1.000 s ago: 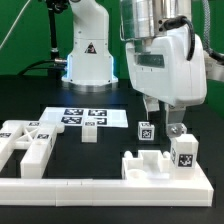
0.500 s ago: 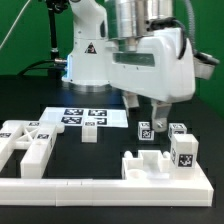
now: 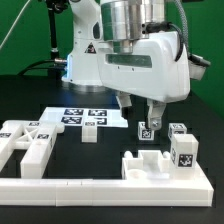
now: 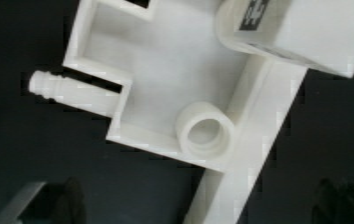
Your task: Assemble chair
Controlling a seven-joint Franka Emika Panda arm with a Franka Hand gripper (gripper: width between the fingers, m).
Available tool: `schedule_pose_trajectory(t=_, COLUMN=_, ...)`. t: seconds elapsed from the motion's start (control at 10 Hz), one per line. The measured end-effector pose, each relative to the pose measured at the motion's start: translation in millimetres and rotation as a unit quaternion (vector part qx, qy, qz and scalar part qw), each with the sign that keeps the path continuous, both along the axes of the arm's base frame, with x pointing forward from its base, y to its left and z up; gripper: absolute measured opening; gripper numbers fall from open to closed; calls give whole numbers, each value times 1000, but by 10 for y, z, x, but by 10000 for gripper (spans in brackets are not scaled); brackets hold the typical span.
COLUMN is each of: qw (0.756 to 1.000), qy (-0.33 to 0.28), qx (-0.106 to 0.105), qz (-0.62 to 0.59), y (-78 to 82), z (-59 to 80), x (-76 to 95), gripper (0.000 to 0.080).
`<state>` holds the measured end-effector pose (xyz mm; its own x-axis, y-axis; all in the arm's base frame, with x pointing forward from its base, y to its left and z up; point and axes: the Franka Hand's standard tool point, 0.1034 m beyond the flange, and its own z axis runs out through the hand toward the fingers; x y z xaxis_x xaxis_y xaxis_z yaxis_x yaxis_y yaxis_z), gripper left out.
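Note:
My gripper [image 3: 142, 115] hangs open with nothing between its fingers, above the table at the exterior view's right of middle. Below and in front of it lies a joined white chair part [image 3: 155, 163] carrying a tagged block [image 3: 183, 150]. Two short tagged posts [image 3: 145, 128] [image 3: 177, 130] stand just behind that part, close under the fingers. In the wrist view the same flat chair part [image 4: 165, 85] fills the picture, showing a round hole [image 4: 208, 131] and a side peg [image 4: 60, 88]. Its thin edge runs between the dark fingertips [image 4: 49, 200] without touching them.
A long white L-shaped rail [image 3: 90, 186] lies along the front. More white chair parts with X-bracing [image 3: 25, 142] sit at the exterior view's left. The marker board [image 3: 75, 117] lies mid-table with a small post [image 3: 90, 131] on its front edge. The robot base [image 3: 88, 55] stands behind.
The arm has swung toward the exterior view's left, from over the right tagged post to over the left one. The jaws stayed open and the parts have not moved.

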<state>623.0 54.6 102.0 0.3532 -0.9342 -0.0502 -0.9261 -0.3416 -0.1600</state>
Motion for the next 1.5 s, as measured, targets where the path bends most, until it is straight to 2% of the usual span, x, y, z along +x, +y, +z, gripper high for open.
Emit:
schedule_pose_trajectory(t=0.2, qw=1000, qy=1, qx=0, qz=1, y=-4, z=-12, x=-11, gripper=649)
schedule_pose_trajectory(t=0.4, qw=998, qy=12, qx=-13, qz=56, y=-74, z=-149, x=-216, gripper=649)
schedule_pose_trajectory(t=0.5, qw=991, qy=17, qx=-29, qz=127, y=-177, z=-175, x=-325, gripper=649)
schedule_pose_trajectory(t=0.7, qw=970, qy=9, qx=-50, qz=236, y=-295, z=-170, x=-384, gripper=649)
schedule_pose_trajectory(t=0.9, qw=945, qy=-9, qx=-65, qz=322, y=-308, z=-179, x=-372, gripper=649)
schedule_pose_trajectory(t=1.2, qw=916, qy=-13, qx=-74, qz=394, y=-319, z=-189, x=-376, gripper=649)
schedule_pose_trajectory(t=1.3, qw=894, qy=-17, qx=-82, qz=440, y=-336, z=-204, x=-385, gripper=649)
schedule_pose_trajectory(t=1.5, qw=857, qy=-2, qx=-88, qz=509, y=-452, z=-314, x=-557, gripper=649)
